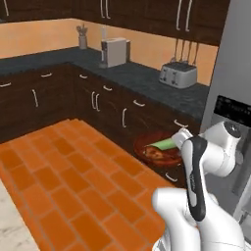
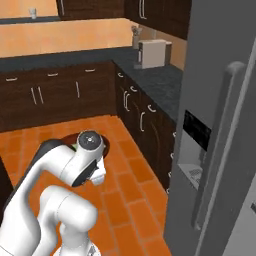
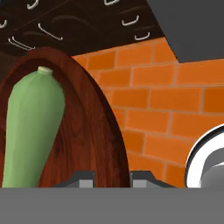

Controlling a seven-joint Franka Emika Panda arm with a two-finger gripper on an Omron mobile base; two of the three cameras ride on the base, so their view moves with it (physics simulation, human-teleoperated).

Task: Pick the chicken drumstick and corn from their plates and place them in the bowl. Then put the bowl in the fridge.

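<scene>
While the gripper pinches the bowl rim, a tilt could spill the corn before the open fridge.

A round, shallow, dark reddish-brown wooden bowl is up off the orange tiled floor, level with the dark lower cabinets. Inside it a pale green corn cob lies on its side, beside a small reddish-brown chicken drumstick. The tall grey fridge, with its black dispenser panel, stands open nearby.
</scene>
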